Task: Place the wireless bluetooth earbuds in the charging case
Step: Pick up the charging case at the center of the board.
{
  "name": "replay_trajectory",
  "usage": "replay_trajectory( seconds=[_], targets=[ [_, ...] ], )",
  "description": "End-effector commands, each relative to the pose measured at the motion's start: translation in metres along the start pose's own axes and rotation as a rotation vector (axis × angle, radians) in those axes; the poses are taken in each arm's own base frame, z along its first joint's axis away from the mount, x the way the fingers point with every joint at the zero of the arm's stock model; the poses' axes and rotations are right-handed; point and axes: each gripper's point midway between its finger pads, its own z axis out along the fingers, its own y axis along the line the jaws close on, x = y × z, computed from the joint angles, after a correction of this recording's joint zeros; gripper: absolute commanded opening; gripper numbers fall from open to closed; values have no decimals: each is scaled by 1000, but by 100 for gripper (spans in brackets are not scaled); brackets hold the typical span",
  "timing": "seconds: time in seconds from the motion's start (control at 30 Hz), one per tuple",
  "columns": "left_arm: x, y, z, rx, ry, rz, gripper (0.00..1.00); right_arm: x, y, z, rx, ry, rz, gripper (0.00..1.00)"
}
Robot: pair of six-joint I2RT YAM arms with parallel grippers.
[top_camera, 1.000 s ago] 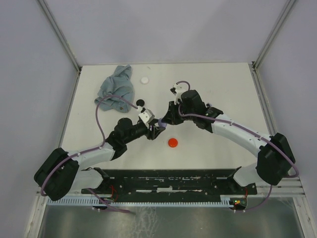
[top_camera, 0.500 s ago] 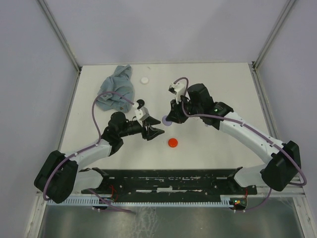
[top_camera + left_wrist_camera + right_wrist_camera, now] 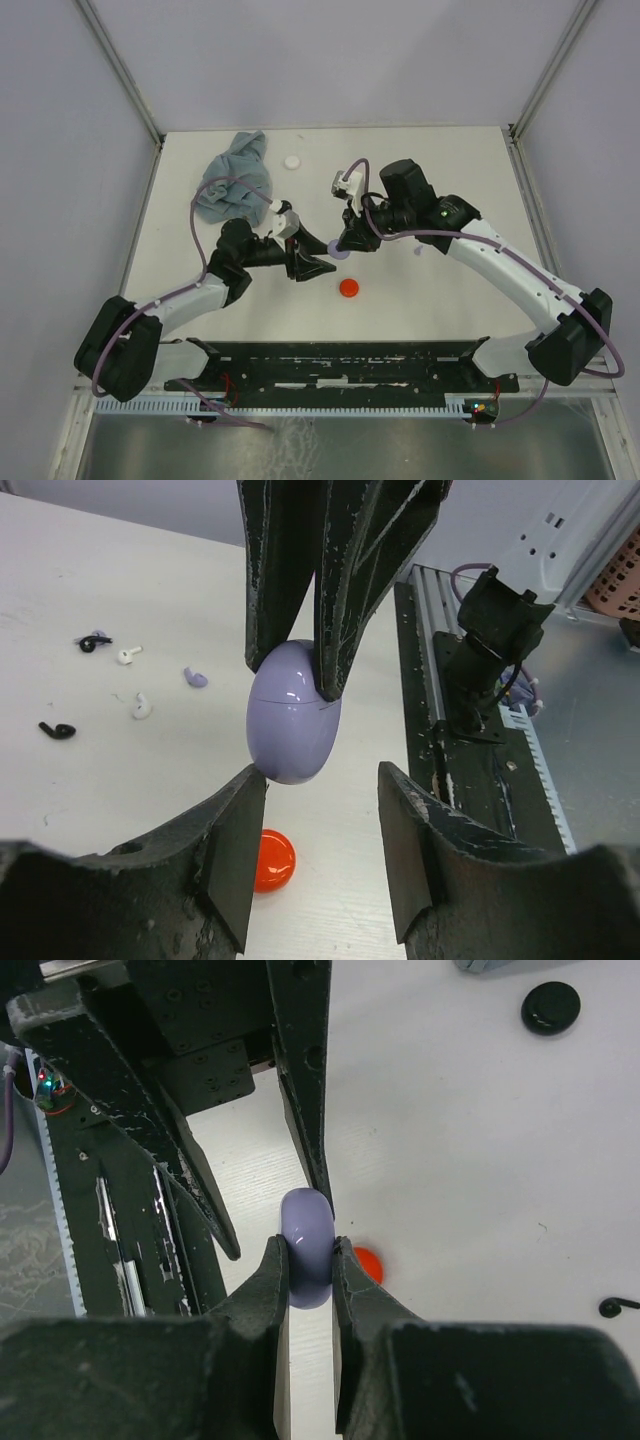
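Note:
My right gripper is shut on the lavender charging case and holds it, closed, above the table. My left gripper is open, and the case hangs just ahead of its jaws, close to the left finger. Several tiny earbuds lie loose on the table in the left wrist view: a black one, a white one, a lavender one, another white one, another black one. Another black earbud shows in the right wrist view.
A red disc lies on the table just below the grippers. A black disc, a white disc and a crumpled blue-grey cloth lie at the back left. The black base rail runs along the near edge.
My right gripper has carried the lavender case a little higher, to the mouth of the left gripper. The left gripper has turned its open jaws toward the case.

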Motion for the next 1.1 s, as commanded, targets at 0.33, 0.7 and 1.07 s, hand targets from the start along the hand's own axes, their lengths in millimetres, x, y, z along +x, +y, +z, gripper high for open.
replay_trajectory(
  seconds=[0.33, 0.7, 1.07],
  targets=[
    [-17, 18, -1, -112, -64, 10, 57, -26, -11, -12, 104, -48, 113, 2],
    [-19, 28, -13, -475, -84, 368, 62, -22, -27, -12, 286, -74, 572, 2],
    [-31, 20, -14, -555, -130, 637, 64, -13, -30, -3, 350, -88, 890, 2]
  ],
)
